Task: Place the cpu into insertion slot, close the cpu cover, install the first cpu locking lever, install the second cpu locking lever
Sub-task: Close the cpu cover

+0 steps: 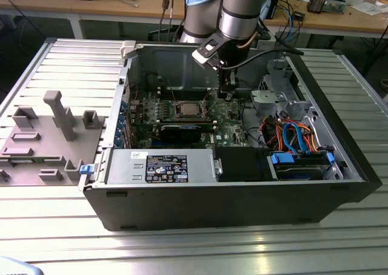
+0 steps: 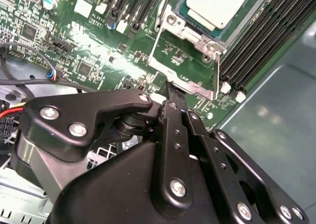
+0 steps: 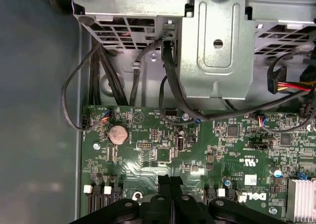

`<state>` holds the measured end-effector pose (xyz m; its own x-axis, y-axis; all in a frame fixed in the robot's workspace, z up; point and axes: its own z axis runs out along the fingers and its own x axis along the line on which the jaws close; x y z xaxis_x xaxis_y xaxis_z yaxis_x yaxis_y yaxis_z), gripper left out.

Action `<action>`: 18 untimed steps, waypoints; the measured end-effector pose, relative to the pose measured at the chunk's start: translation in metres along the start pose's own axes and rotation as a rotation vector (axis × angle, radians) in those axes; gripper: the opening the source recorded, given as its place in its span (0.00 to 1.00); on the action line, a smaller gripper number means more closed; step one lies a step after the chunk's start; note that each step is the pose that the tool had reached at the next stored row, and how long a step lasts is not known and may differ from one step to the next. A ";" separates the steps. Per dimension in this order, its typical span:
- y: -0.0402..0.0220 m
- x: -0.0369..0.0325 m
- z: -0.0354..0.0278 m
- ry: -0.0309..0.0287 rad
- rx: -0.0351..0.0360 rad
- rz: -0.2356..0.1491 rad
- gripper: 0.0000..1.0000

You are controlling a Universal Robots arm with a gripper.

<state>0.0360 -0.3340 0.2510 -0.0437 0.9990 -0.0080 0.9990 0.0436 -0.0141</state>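
The cpu (image 2: 217,4), silver-topped, lies flat in the insertion slot (image 2: 171,19) of the green motherboard (image 3: 148,155). The cpu cover (image 2: 195,34) stands open beside it as a silvery frame. Thin wire locking levers (image 2: 154,39) (image 2: 217,73) run along the socket's sides. My gripper (image 2: 172,93) is shut and holds nothing; its tip hovers just off the raised cpu cover's edge, and I cannot tell if it touches. In the exterior view the gripper (image 1: 225,92) hangs inside the case, to the right of the cpu (image 1: 185,109). In the first wrist view the gripper (image 3: 170,180) is over the board.
The open computer case (image 1: 242,208) lies on a ribbed metal table (image 1: 182,251). A black graphics card (image 1: 179,131) sits in front of the socket. Memory slots (image 2: 256,51), a drive cage (image 3: 217,41), loose cables (image 3: 170,86) and a grey fixture (image 1: 54,129) surround the work area.
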 end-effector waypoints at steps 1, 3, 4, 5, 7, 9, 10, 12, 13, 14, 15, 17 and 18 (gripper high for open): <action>-0.0008 0.0000 0.0000 0.0000 -0.0001 0.000 0.11; -0.0126 0.0006 0.0002 0.0001 -0.0001 0.000 0.11; -0.0262 0.0012 0.0006 0.0019 -0.0001 0.000 0.11; -0.0292 0.0013 0.0013 0.0019 0.0001 0.000 0.11; -0.0337 0.0015 0.0022 0.0018 0.0009 0.000 0.11; -0.0464 0.0021 0.0040 0.0019 0.0009 0.000 0.11; -0.0530 0.0024 0.0053 0.0020 0.0010 0.000 0.11; -0.0626 0.0028 0.0097 0.0026 0.0008 0.000 0.11; -0.0662 0.0030 0.0124 0.0025 0.0009 0.000 0.11; -0.0686 0.0031 0.0143 0.0025 0.0010 0.000 0.11; -0.0725 0.0034 0.0174 0.0026 0.0009 0.000 0.11; -0.0832 0.0038 0.0248 0.0025 0.0009 0.000 0.11; -0.0859 0.0040 0.0266 0.0025 0.0009 0.000 0.11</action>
<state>-0.0503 -0.3340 0.2256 -0.0437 0.9990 -0.0055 0.9989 0.0436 -0.0150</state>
